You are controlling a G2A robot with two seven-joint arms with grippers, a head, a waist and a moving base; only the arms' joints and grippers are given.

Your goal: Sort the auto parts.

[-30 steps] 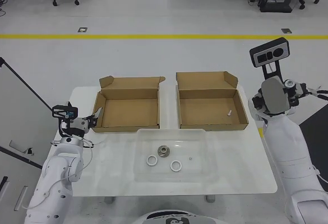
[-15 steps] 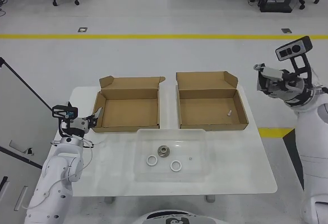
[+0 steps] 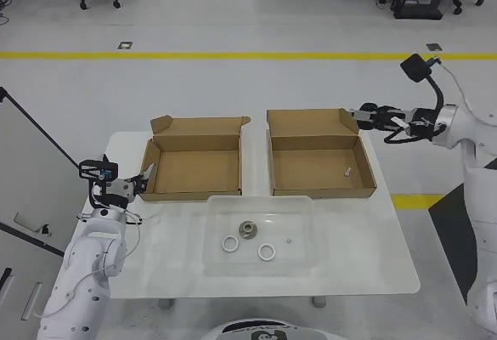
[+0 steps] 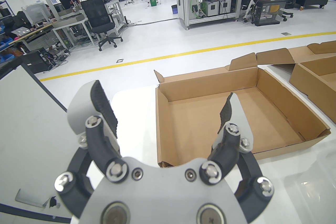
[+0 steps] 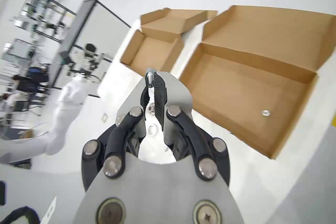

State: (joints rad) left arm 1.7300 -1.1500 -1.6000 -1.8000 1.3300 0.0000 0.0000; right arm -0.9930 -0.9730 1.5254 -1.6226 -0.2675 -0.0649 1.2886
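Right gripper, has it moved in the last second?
Yes. The right gripper, shut on a bolt, has swung in toward the right cardboard box, reaching its far right corner.

Bright, even overhead light, faint soft shadows; wrist views bow at edges.

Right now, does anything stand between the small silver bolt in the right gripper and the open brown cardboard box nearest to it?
Nothing visible does. The right gripper, shut on the small silver bolt, is by the far right corner of the open brown cardboard box; only a small metal bolt lies inside.
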